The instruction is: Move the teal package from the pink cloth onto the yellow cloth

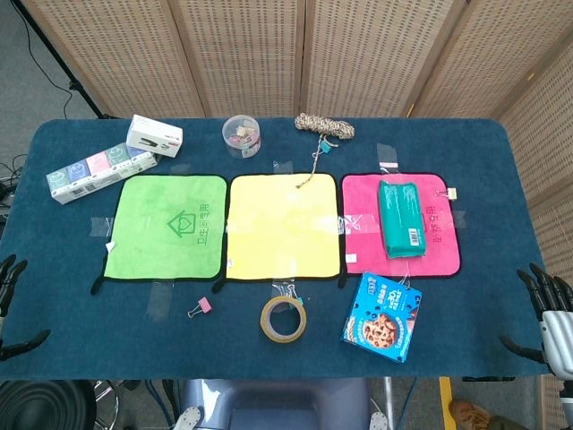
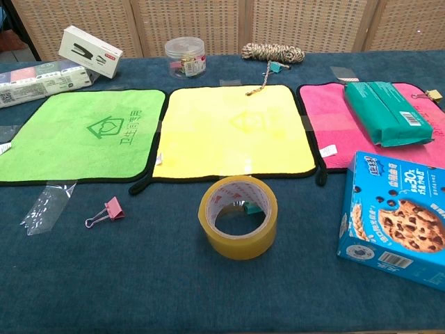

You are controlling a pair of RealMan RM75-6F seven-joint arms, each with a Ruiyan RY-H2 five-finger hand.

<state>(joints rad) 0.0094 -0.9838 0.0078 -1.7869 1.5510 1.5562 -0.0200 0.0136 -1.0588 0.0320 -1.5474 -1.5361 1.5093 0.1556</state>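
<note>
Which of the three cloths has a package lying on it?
The pink cloth, on the right. The teal package lies on it; the green and yellow cloths carry no package.

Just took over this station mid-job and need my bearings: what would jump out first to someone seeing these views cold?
Three bright cloths lie in a row on the blue table: green cloth on the left, yellow cloth in the middle, pink cloth on the right. The teal package lies on the pink one. Nearer the front sit a tape roll and a blue cookie box; both hands, left hand and right hand, wait at the table's edges, holding nothing.
</note>
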